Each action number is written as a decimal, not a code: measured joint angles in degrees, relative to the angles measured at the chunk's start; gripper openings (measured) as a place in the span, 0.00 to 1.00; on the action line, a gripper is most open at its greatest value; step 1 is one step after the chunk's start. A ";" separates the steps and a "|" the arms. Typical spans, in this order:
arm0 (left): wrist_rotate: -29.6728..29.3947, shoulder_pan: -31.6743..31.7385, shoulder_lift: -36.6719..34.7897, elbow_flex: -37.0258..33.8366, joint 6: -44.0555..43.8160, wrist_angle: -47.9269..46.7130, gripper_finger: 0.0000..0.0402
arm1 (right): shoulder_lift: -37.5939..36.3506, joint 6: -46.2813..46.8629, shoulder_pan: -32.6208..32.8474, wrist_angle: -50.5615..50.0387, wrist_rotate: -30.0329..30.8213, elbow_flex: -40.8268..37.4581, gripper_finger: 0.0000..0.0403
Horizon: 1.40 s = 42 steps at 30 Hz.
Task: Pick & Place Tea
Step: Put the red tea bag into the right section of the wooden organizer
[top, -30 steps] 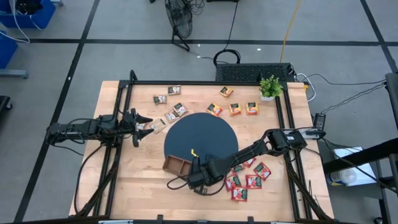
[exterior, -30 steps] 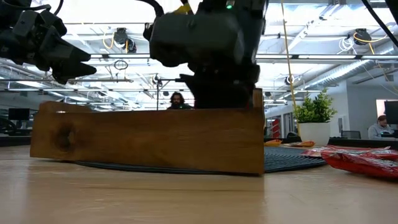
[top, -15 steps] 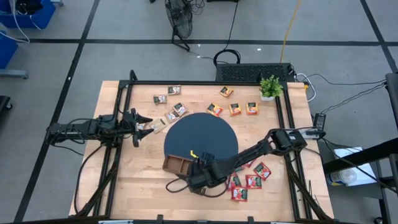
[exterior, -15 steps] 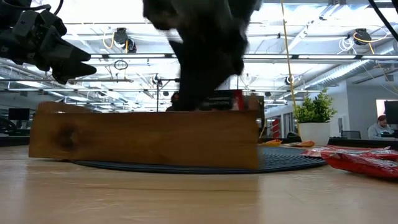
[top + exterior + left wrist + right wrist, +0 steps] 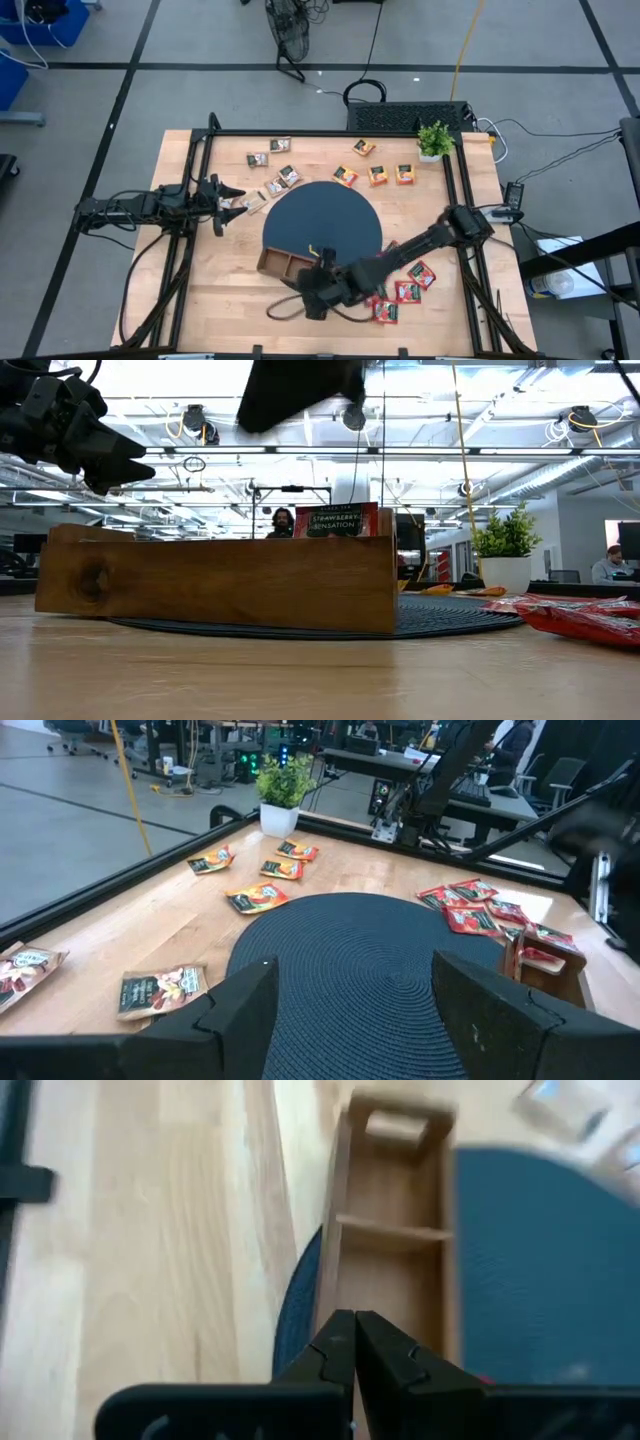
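Red sachet (image 5: 335, 520) upright in tray (image 5: 215, 585), below right end effector (image 5: 352, 1342)

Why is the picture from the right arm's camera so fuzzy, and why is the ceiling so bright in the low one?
Right wrist view: wooden tray and mat look smeared. Low view: ceiling lights glare white, while the tray's front is sharp and the near tabletop soft.
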 joint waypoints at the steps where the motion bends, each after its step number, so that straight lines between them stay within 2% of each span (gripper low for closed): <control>1: 0.00 0.00 0.02 0.02 0.00 -0.07 0.64 | -1.23 -0.12 1.25 -0.57 2.78 -0.33 0.00; 5: 0.00 0.00 0.02 0.00 0.00 -0.06 0.64 | -6.76 -0.16 7.05 2.59 17.03 -5.77 0.00; 7: 0.00 -0.02 0.00 -0.01 0.00 -0.04 0.64 | -9.46 -0.56 9.51 8.76 24.55 -10.93 0.00; 9: 0.00 -0.01 0.02 0.01 0.00 -0.04 0.64 | -12.03 -4.88 11.06 17.00 29.39 -17.06 0.00; 14: 0.00 -0.01 0.01 -0.01 0.00 -0.12 0.64 | -16.77 -22.30 11.02 43.84 31.82 -30.68 0.02; 16: 0.00 -0.02 0.00 0.01 0.00 -0.08 0.64 | -18.53 -27.12 10.39 45.18 32.34 -31.74 0.07; 19: 0.00 -0.01 0.01 0.02 0.00 -0.11 0.64 | -20.75 -28.74 9.47 42.86 33.95 -31.10 0.20; 21: 0.00 -0.01 0.01 0.02 0.00 -0.12 0.64 | -22.27 -26.04 8.25 41.13 31.28 -30.39 0.31; 22: 0.00 -0.02 0.00 0.01 0.00 -0.12 0.64 | -23.36 -22.71 7.13 39.63 26.06 -30.04 0.36; 25: 0.00 -0.01 0.01 0.02 0.00 -0.12 0.64 | -26.83 -12.95 1.88 36.11 -1.04 -29.97 0.50; 27: 0.00 0.00 0.00 0.00 0.00 -0.13 0.64 | -28.34 -7.94 -2.01 34.87 -16.82 -29.97 0.55; 29: 0.00 -0.01 0.02 0.02 0.00 -0.12 0.64 | -29.99 -7.21 -4.70 33.68 -26.30 -29.97 0.59; 32: 0.00 0.00 0.00 0.02 0.00 -0.15 0.64 | -33.98 -9.04 -6.89 27.25 -26.20 -29.90 0.60; 35: 0.00 -0.02 0.00 -0.01 0.00 -0.15 0.64 | -38.99 -6.73 -8.11 10.67 -17.06 -29.86 0.59; 38: -0.01 -0.01 0.01 0.00 0.00 -0.16 0.64 | -43.41 2.61 -8.45 -8.96 -8.69 -29.86 0.56; 42: 0.00 -0.01 0.01 0.01 0.00 -0.18 0.64 | -45.68 20.95 -7.26 -30.03 -9.32 -30.18 0.54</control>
